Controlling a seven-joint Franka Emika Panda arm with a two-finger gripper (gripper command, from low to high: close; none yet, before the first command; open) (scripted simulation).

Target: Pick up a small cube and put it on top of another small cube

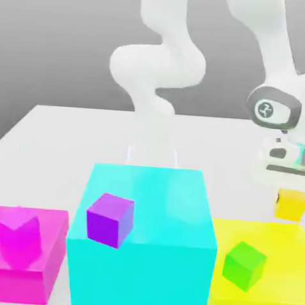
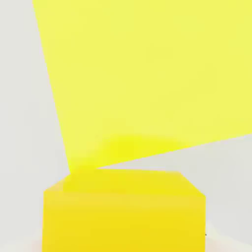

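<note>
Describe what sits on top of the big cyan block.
A purple cube rests at the cyan block's front edge. What lies under that cube is covered.

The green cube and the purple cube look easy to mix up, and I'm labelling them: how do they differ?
The green cube is bright green, while the purple cube is violet. The green cube sits on the low yellow block; the purple cube is on the taller cyan block. Both are small, plain cubes, turned at an angle to the blocks beneath them.
</note>
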